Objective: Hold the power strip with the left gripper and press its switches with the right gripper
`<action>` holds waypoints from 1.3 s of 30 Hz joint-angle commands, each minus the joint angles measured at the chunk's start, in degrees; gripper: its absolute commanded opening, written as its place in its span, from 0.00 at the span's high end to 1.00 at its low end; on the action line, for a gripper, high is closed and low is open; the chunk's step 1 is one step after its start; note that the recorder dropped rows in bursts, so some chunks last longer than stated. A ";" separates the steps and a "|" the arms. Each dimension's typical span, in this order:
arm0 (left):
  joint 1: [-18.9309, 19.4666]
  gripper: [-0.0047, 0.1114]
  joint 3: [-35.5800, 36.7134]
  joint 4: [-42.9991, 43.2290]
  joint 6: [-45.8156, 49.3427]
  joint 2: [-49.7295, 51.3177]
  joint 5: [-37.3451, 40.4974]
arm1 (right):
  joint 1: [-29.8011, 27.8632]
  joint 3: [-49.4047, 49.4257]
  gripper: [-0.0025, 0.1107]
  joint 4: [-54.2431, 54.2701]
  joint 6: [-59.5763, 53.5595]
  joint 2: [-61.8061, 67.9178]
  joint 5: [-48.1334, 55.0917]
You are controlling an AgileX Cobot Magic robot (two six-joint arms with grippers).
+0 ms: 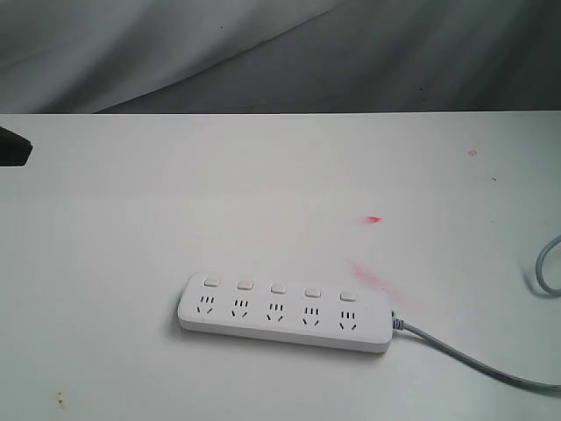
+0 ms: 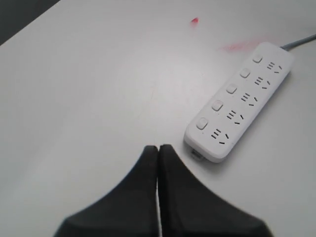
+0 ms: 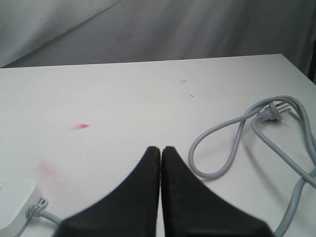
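Note:
The white power strip lies flat on the white table, toward the front in the exterior view, with a row of small white switches above its sockets. Its grey cable runs off to the right. In the left wrist view the power strip lies apart from my left gripper, whose black fingers are shut on nothing. My right gripper is also shut and empty, above bare table; one end of the power strip shows at that view's edge. Only a dark tip of an arm shows at the exterior view's left edge.
The cable lies in loops on the table beside the right gripper, ending in a plug. Red smears mark the table behind the strip. A grey cloth backdrop hangs behind the table's far edge.

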 commanded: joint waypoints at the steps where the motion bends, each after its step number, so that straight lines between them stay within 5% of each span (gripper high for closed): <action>1: 0.14 0.95 0.40 0.46 -0.83 -0.13 0.50 | -0.42 0.17 0.97 -0.66 -0.17 -0.37 -0.14; 18: 0.14 0.95 0.79 -7.08 3.02 1.74 0.50 | -0.42 0.17 0.97 -0.66 -0.17 -0.37 -0.14; 21: -0.12 0.95 0.79 -6.73 14.12 5.15 0.50 | -0.42 0.17 0.97 -0.66 -0.17 -0.37 -0.14; 24: -1.65 0.96 0.10 -0.64 29.06 10.04 0.50 | -0.42 0.17 0.97 -0.66 -0.17 -0.37 -0.14; 28: -3.89 0.96 -2.12 3.24 29.05 16.65 0.50 | -0.42 0.17 0.97 -0.66 -0.17 -0.37 -0.14; 36: -9.04 0.95 -3.35 -2.40 29.05 25.24 0.50 | -0.42 0.17 0.97 -0.66 -0.17 -0.37 -0.14; 39: -12.31 0.89 -3.35 0.42 29.05 27.42 0.50 | -0.42 0.17 0.97 -0.66 -0.17 -0.37 -0.14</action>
